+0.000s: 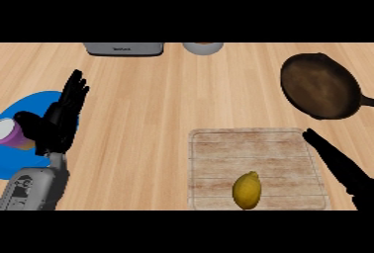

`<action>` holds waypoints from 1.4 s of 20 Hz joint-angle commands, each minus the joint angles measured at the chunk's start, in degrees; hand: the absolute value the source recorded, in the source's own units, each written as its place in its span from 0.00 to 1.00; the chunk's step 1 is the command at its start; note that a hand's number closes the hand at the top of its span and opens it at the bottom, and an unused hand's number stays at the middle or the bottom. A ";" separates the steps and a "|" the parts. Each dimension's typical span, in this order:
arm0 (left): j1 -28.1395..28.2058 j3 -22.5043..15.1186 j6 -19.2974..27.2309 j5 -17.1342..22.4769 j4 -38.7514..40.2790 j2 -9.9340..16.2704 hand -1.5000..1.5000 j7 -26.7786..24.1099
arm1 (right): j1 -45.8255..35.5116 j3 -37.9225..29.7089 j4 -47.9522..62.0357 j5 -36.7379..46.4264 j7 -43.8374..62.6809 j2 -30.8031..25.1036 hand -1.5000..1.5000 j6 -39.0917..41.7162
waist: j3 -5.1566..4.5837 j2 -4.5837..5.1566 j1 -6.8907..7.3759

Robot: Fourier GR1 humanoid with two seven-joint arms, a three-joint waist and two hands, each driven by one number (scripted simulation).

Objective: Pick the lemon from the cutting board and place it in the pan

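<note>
Right hand (337, 165) comes in from the lower right edge, fingers straight and together, pointing up-left, its tip at the right edge of the cutting board (256, 148); nothing held. Lemon (247, 190) lies on the board's near part, a bit left of the board's middle, long axis roughly upright in view, its lower end close to the board's near edge. Lemon sits left of and below the right hand's fingertips, near but apart, bare board between them, no contact. Pan (320, 85) rests on the wooden counter (168, 99) at upper right, beyond the board's far right corner, dark inside with nothing in it, handle running off toward the right edge; it is well apart from the lemon and beyond the right hand's tip. Left hand (64, 116) shows at the left side, fingers straight and spread upward, open and resting, holding nothing, grey forearm below it. Behind it a blue plate (29, 106), partly covered by the hand, and a purple cup (12, 132) just beside the thumb. Far edge of the counter: a grey appliance (124, 48) and a rounded pale vessel (202, 47), both cut off at the top.
</note>
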 commanded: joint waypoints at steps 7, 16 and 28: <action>0.52 1.68 -1.13 -0.77 1.51 -0.92 0.50 -2.08 | -5.06 7.82 5.95 14.44 8.38 9.22 0.00 2.80 | 0.08 -0.06 -0.73; -2.14 2.23 -1.10 -2.22 1.17 -1.89 0.50 1.59 | -3.02 6.98 9.00 13.14 6.57 14.90 0.00 9.49 | 0.10 -0.05 -0.82; 3.93 3.38 -3.29 -2.95 -4.53 -2.47 0.50 0.59 | -1.29 9.14 17.27 20.68 1.19 21.62 0.00 14.89 | 0.11 -0.10 -0.63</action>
